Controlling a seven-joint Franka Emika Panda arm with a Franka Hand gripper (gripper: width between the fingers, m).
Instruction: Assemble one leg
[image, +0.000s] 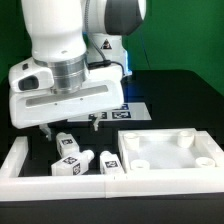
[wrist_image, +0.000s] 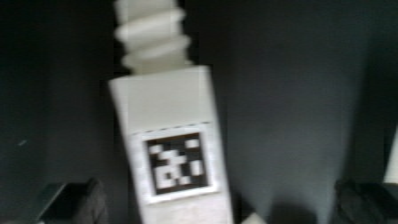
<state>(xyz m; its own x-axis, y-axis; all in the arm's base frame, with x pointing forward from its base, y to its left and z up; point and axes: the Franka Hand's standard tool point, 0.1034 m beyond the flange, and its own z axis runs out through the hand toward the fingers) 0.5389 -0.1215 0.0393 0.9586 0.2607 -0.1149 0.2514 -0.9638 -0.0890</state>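
Note:
A white leg (wrist_image: 169, 120) with a black-and-white tag on its side lies on the black table, its threaded end pointing away from my gripper. My gripper (wrist_image: 217, 205) is open, with one dark finger (wrist_image: 71, 200) on each side of the leg and a gap to each. In the exterior view the gripper (image: 68, 128) hangs just above that leg (image: 66, 144). Two more look-alike legs lie close by, one (image: 70, 165) in front of it and one (image: 108, 160) toward the exterior view's right.
The large white square panel (image: 165, 150) with round sockets lies at the exterior view's right. A white rail (image: 20, 160) runs along the left and front of the legs. The marker board (image: 128, 108) lies behind.

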